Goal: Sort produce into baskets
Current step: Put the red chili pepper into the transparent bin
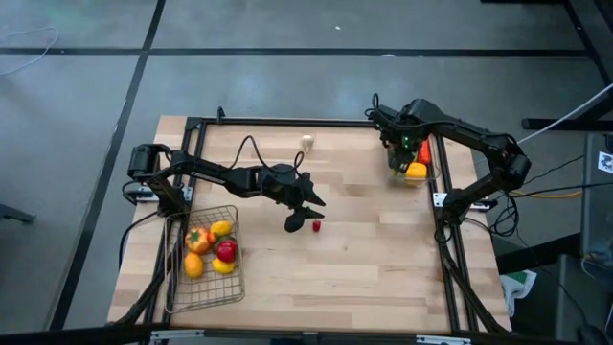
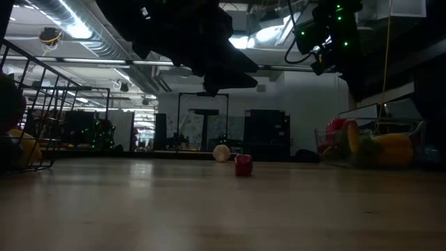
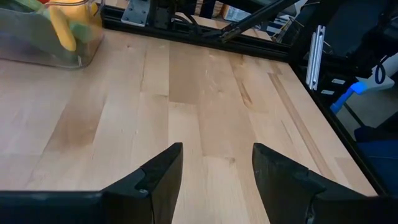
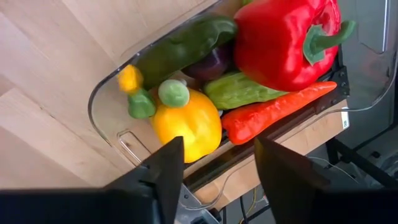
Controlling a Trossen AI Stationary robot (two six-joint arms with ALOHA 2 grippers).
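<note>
High view: gridded wire-mesh basket (image 1: 233, 287)

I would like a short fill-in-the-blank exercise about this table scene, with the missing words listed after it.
1. The fingers of the right gripper hang open above the clear ____, which holds a red pepper and a carrot.
2. The wire basket stands on the ____ side of the table, seen from above.
3. The left gripper hovers open beside a small ____ piece lying on the wood.
4. A pale, round object lies alone near the table's ____ edge.

Missing words: bin; left; red; far
</note>
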